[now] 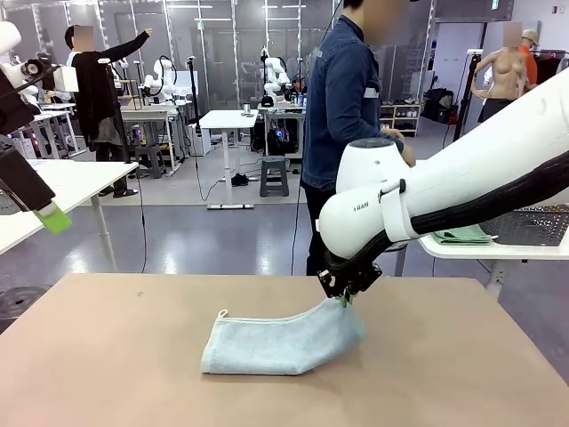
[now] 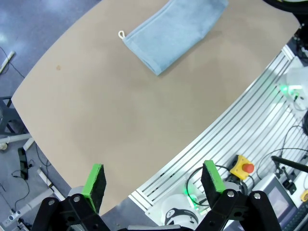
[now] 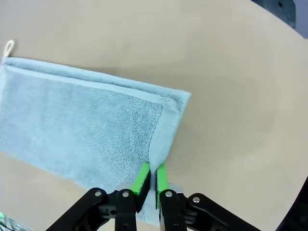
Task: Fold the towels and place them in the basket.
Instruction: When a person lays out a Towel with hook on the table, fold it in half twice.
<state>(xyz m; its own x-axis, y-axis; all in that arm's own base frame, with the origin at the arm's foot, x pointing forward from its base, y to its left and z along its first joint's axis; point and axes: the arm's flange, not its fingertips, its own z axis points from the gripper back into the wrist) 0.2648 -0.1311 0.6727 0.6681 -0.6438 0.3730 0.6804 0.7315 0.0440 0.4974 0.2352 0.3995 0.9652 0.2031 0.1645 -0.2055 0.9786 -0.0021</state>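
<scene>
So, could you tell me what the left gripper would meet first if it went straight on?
Probably the bare table: the open left gripper points down at it, with nothing between. The blue-grey towel lies farther off, seemingly beyond that line, though depth is unclear.

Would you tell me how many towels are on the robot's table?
1: the blue-grey towel in the middle of the table, one end pinched by the right gripper. Others may be hidden.

Towel [image 2: 175,33] cut off at L wrist view's top, basket [image 1: 533,227] at front view's right
</scene>
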